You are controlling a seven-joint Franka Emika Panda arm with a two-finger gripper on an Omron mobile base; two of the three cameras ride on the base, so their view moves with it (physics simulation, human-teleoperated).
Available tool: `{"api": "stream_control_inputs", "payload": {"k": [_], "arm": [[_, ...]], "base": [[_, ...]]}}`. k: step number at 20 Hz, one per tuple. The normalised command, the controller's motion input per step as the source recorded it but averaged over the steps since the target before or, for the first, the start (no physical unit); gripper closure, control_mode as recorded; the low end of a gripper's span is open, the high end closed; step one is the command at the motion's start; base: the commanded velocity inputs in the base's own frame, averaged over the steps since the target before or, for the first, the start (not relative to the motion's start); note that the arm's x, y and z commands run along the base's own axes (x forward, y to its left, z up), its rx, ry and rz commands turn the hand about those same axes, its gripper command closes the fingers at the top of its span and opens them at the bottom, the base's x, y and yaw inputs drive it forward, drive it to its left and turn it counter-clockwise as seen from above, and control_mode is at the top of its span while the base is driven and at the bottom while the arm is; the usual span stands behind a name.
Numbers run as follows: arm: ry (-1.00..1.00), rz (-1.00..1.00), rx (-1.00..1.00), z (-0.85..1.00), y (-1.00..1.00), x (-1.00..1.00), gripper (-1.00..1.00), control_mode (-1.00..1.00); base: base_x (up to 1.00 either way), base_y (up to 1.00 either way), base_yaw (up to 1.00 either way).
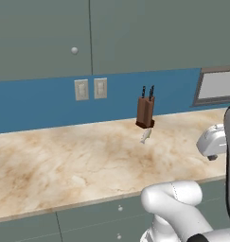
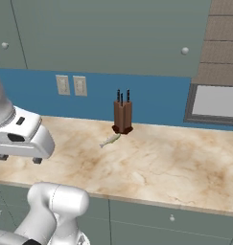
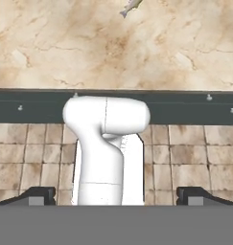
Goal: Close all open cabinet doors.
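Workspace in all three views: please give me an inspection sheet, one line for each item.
Surface: beige marbled counter, blue backsplash behind.
Job's things: cabinet doors above the counter look flush and shut, knobs visible.
Clutter: knife block by the wall; small silver fish in front of it.
End effector: fingertips wide apart, open, holding nothing.
Cables: nothing seen.
Surroundings: two wall switches, window, tiled floor.

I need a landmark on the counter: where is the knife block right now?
The knife block stands at the back of the counter against the blue wall, right of the two wall switches, with a small fish lying just before it.
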Motion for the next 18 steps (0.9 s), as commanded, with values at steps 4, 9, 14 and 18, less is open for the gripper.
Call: {"api": "stream_control_inputs", "payload": {"k": [4,9,14,18], "arm": [[0.00,0.00,0.00,0.00,0.00,0.00,-1.00,1.00],[0.00,0.00,0.00,0.00,0.00,0.00,-1.00,1.00],[0.00,0.00,0.00,0.00,0.00,0.00,-1.00,1.00],[0.00,0.00,0.00,0.00,0.00,0.00,-1.00,1.00]], "base": [[-0.31,-0.17,-0.28],[-0.34,-0.04,-0.40],[-0.39,-0.02,-0.51],[-0.51,-0.09,-0.57]]}}
